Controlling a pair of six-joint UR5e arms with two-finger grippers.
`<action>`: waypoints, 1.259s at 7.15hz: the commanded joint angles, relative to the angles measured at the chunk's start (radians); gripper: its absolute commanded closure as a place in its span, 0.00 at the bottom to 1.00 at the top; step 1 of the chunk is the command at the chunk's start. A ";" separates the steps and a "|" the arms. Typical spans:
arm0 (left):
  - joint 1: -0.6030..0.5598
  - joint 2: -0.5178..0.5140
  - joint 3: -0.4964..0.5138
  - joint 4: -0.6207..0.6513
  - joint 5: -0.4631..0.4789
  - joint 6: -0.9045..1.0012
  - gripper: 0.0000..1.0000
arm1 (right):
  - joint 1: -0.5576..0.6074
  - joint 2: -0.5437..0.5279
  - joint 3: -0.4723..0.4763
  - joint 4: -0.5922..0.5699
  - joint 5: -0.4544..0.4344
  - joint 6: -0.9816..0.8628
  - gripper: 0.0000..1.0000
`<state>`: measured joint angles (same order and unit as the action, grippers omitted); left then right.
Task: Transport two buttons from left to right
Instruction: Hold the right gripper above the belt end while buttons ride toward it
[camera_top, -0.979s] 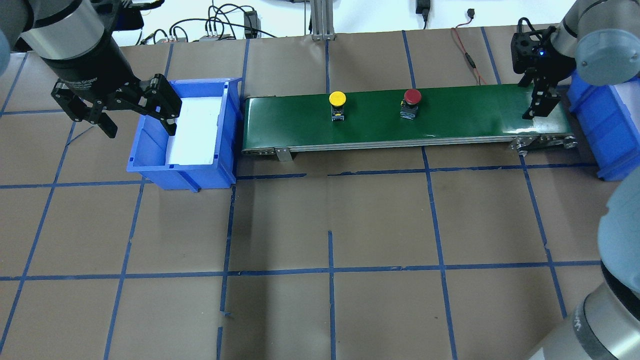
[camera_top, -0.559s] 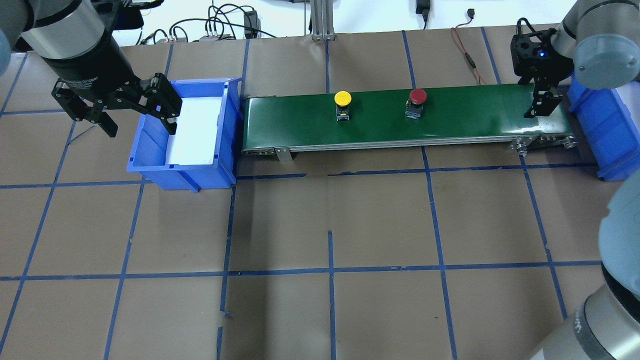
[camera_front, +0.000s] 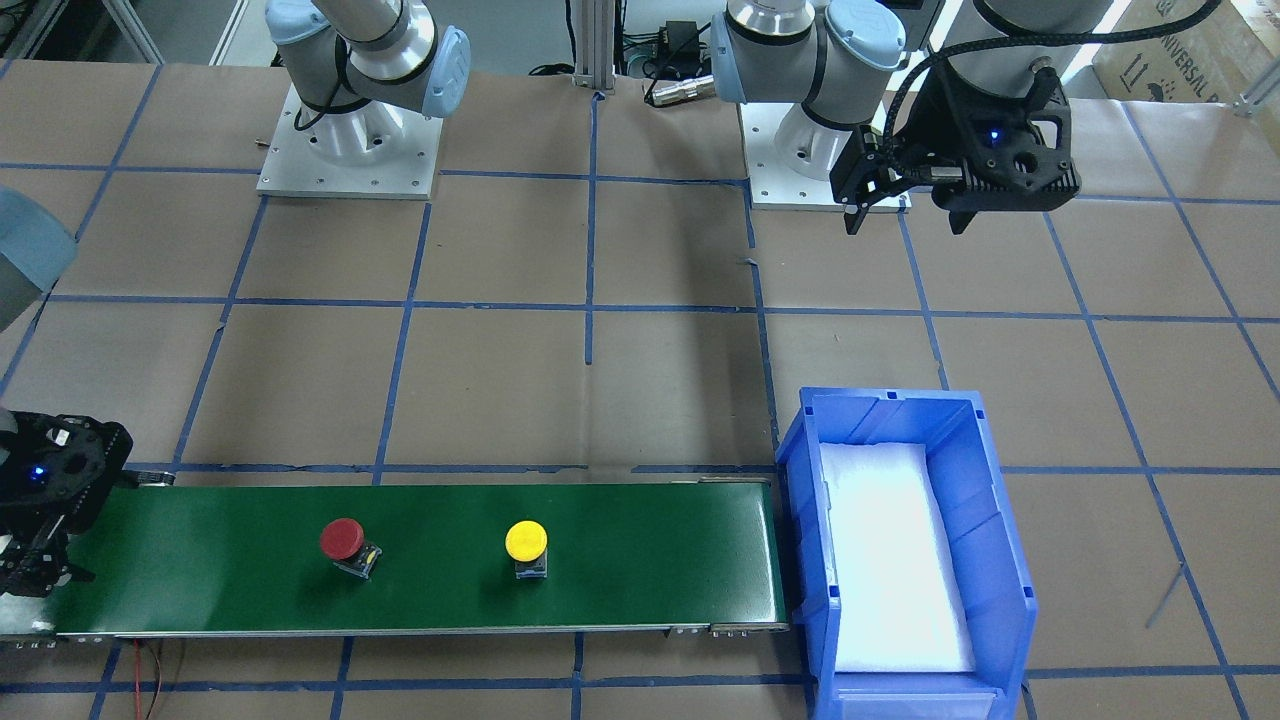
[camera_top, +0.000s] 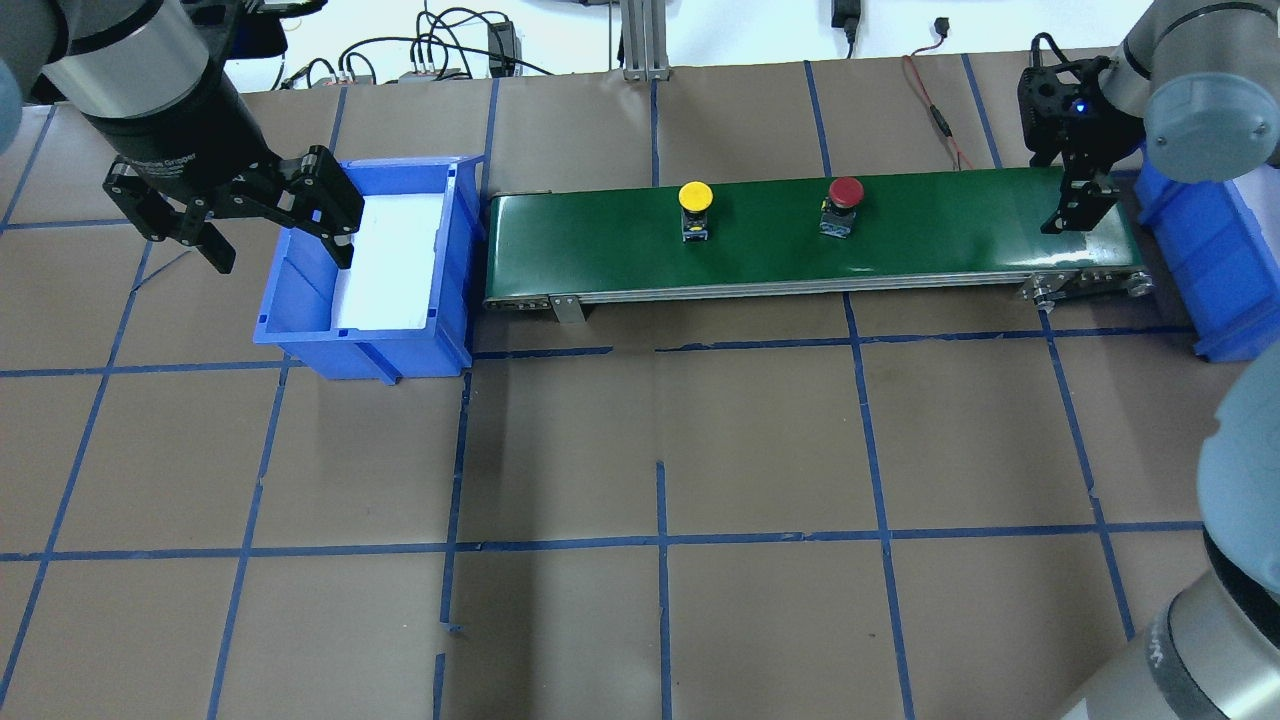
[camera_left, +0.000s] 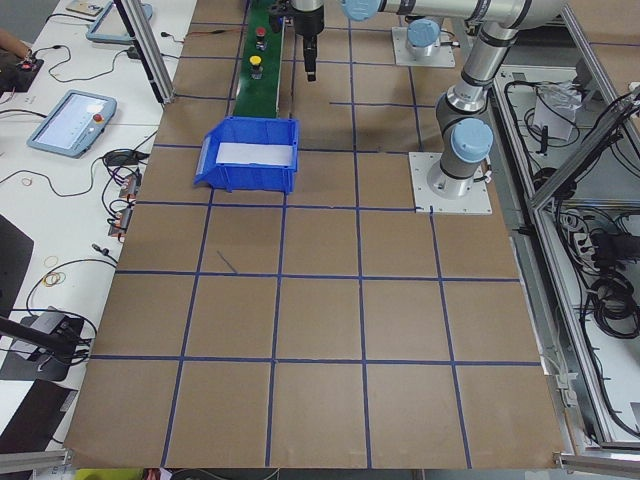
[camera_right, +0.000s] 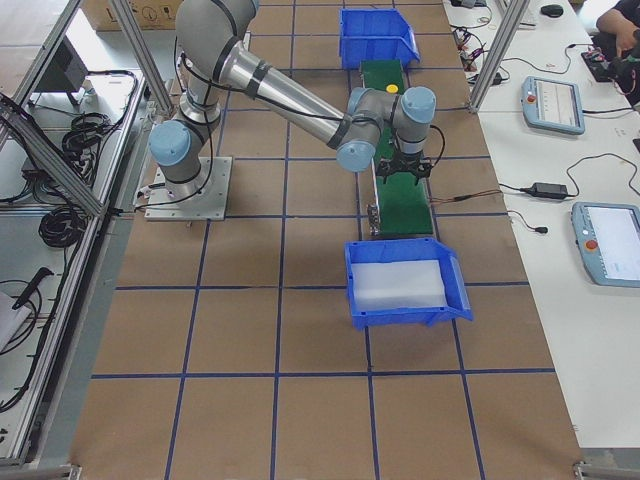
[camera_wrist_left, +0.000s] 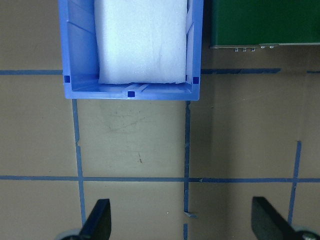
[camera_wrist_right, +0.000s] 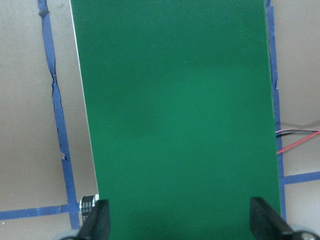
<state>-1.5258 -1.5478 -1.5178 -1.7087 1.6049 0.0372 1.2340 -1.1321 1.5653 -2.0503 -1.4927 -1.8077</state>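
Observation:
The yellow button and the red button stand upright on the green conveyor belt, yellow near the middle and red to its right. They also show in the front-facing view, yellow and red. My left gripper is open and empty, high over the table just in front of the left blue bin. My right gripper is open and empty, just above the belt's right end; its wrist view shows only bare belt between the fingers.
A second blue bin stands past the belt's right end. The left bin holds white foam padding. Cables lie along the table's far edge. Brown paper with blue tape lines covers the table.
Both buttons have moved to the right along the belt. My right gripper has shifted slightly. My left gripper has stayed put.

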 joint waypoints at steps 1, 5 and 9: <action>-0.001 0.000 0.001 0.000 0.000 0.001 0.00 | -0.001 -0.037 0.048 0.001 0.009 0.002 0.00; 0.001 0.000 -0.001 0.000 0.003 0.003 0.00 | -0.001 -0.046 0.058 -0.050 -0.009 -0.005 0.00; -0.001 0.000 -0.001 0.000 0.003 0.003 0.00 | 0.001 -0.049 0.064 -0.085 -0.009 -0.005 0.00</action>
<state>-1.5254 -1.5478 -1.5184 -1.7089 1.6057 0.0392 1.2347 -1.1812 1.6286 -2.1332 -1.5024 -1.8130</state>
